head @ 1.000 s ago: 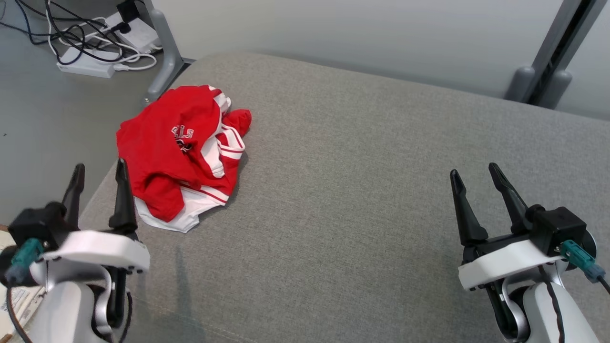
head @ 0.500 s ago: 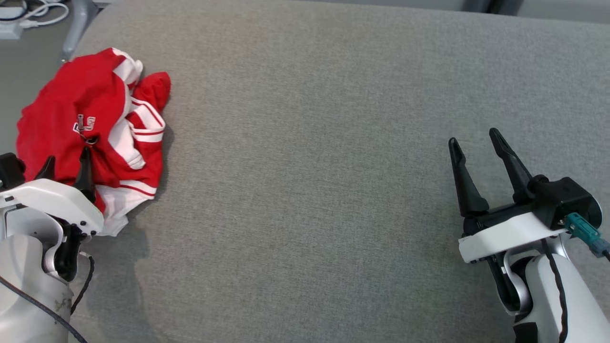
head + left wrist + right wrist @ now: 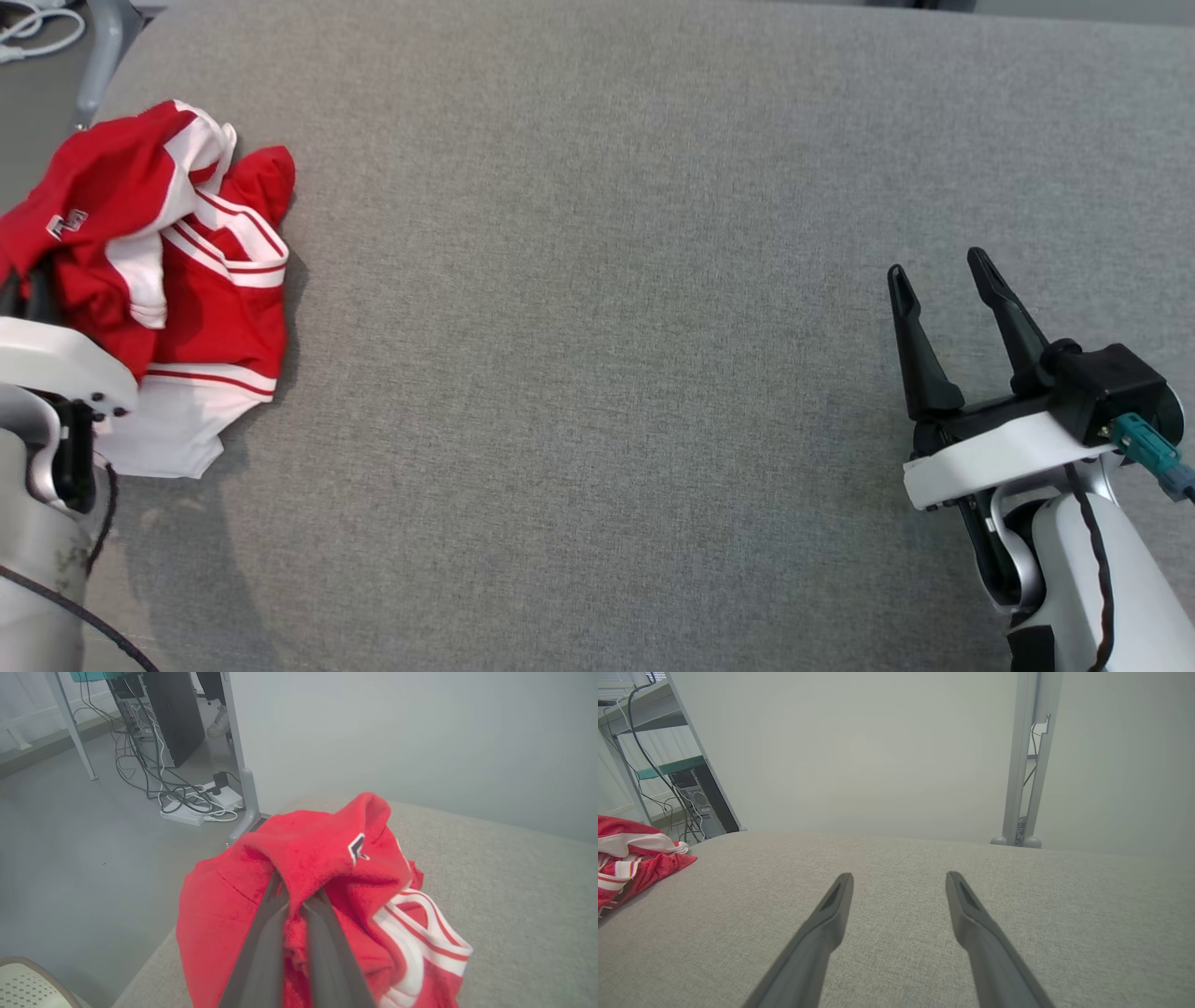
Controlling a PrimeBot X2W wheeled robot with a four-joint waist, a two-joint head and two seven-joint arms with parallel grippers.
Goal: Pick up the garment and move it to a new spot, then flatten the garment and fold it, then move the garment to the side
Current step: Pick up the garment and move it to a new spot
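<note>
Grey pad (image 3: 597,280): garment (image 3: 187,280) lies bunched at its left edge, one fold pinched in the closed left gripper (image 3: 296,895). Right gripper (image 3: 936,263) is open, empty and well apart. Judgement: garment grasped but not moved; moving, flattening and folding all remain.

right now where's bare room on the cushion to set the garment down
Bare cushion runs from the garment across to the right fingers. Crowded at the left edge, where the left fingers pinch the garment.

Head camera steeply down on grey surface (image 3: 607,280), 2 wrist cameras low, sharing garment (image 3: 210,308)
</note>
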